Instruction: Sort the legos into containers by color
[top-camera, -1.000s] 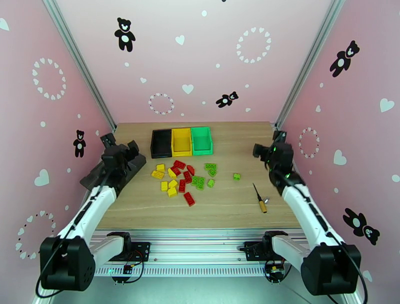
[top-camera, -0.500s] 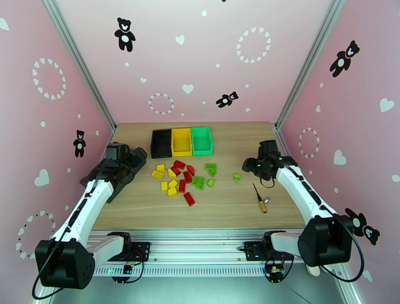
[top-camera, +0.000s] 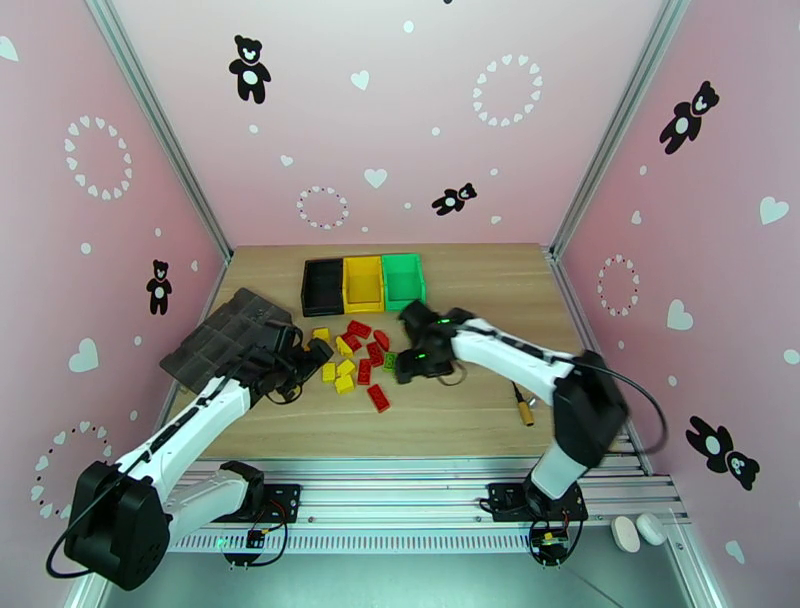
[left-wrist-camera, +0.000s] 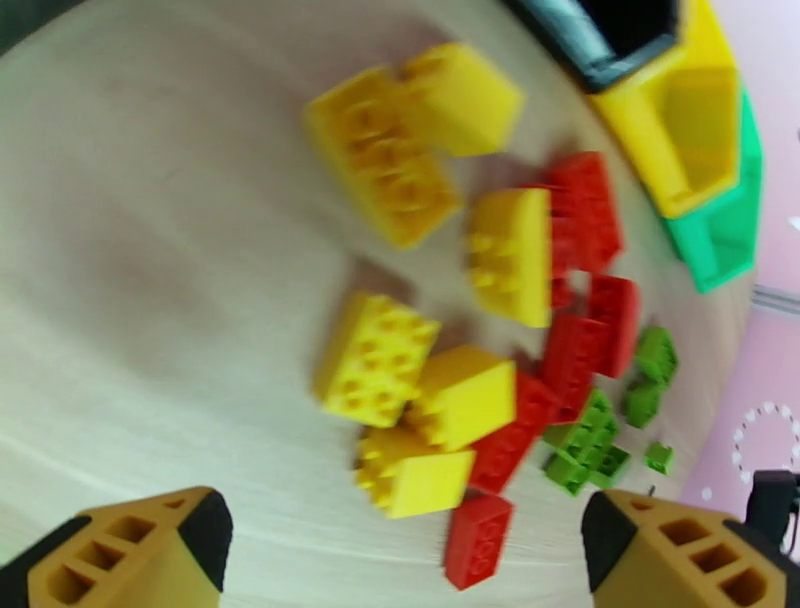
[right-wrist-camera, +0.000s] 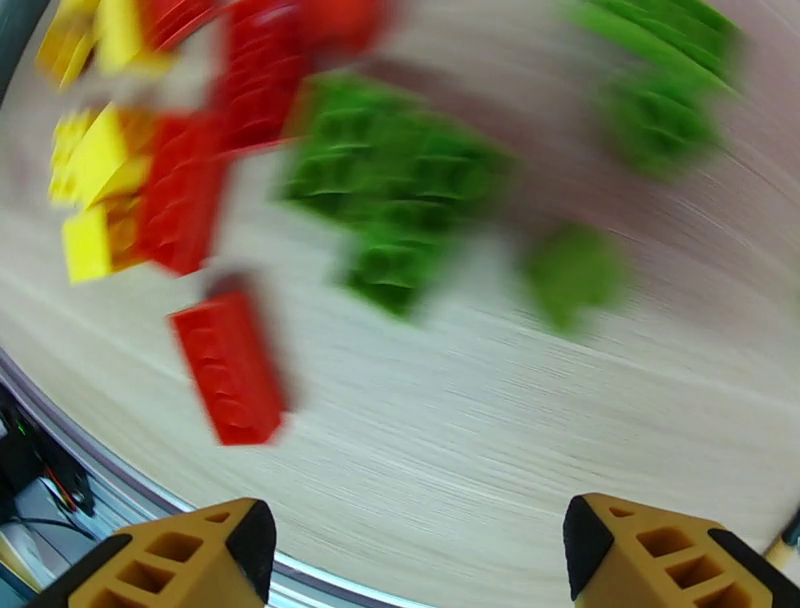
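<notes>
Left gripper (left-wrist-camera: 400, 545): jaws spread wide, empty, above the yellow legos (left-wrist-camera: 380, 355).
Right gripper (right-wrist-camera: 415, 545): fingers apart, empty, over the green legos (right-wrist-camera: 390, 190).
Containers (top-camera: 363, 303): behind the pile.

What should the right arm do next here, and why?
Probably lower the right gripper onto the cluster of green legos. Its jaws stand open with nothing between them, the cluster lies on the table just ahead of the fingers, and the green bin looks empty so far.
</notes>
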